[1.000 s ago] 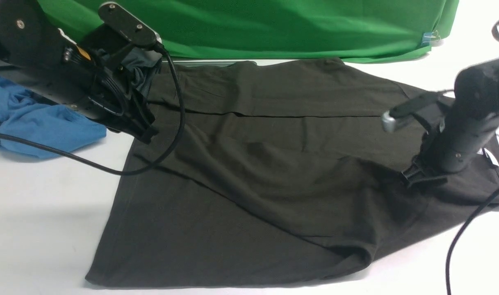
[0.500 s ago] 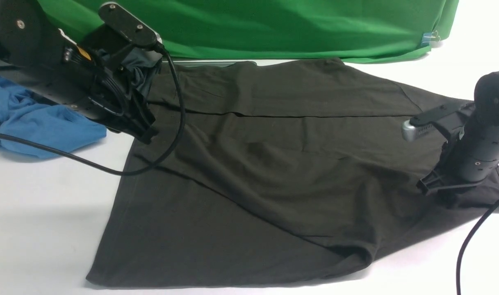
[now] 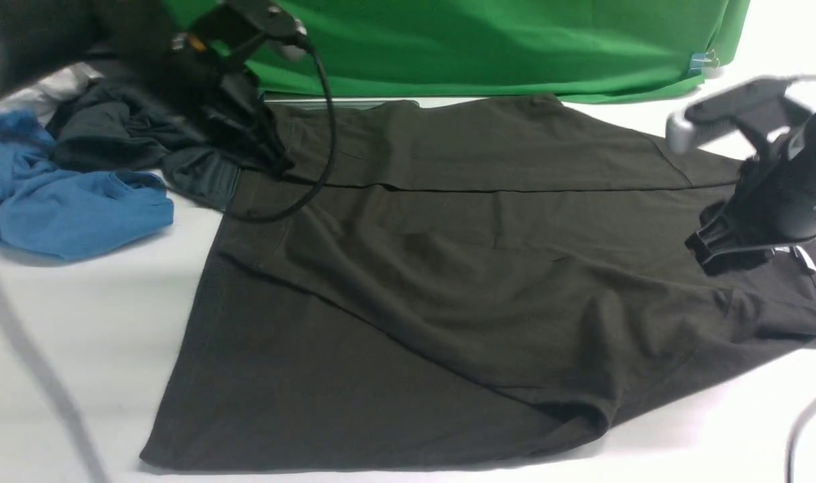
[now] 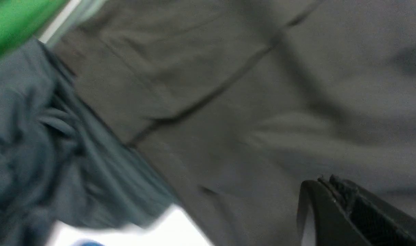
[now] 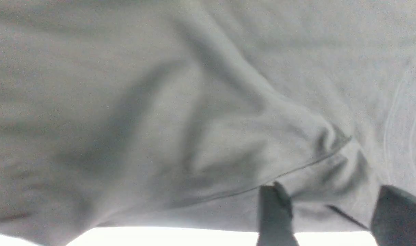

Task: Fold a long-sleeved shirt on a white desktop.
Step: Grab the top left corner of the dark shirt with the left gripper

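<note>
Right pincer (image 5: 331, 213): jaws apart, empty, well above long-sleeved shirt (image 3: 448, 282). Left pincer (image 4: 325, 186): closed, nothing seen held. Shirt spread on white table (image 3: 79, 349), sides turned in; judged mid-task, crosswise folds left

White desktop (image 3: 79, 335): long-sleeved shirt (image 3: 448, 282), charcoal garment (image 3: 112, 141), blue garment (image 3: 66, 208), green cloth (image 3: 481, 47).

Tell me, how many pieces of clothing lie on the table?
3: dark shirt spread centre, charcoal garment bunched far left, blue garment nearer left. The arm may hide more.
</note>
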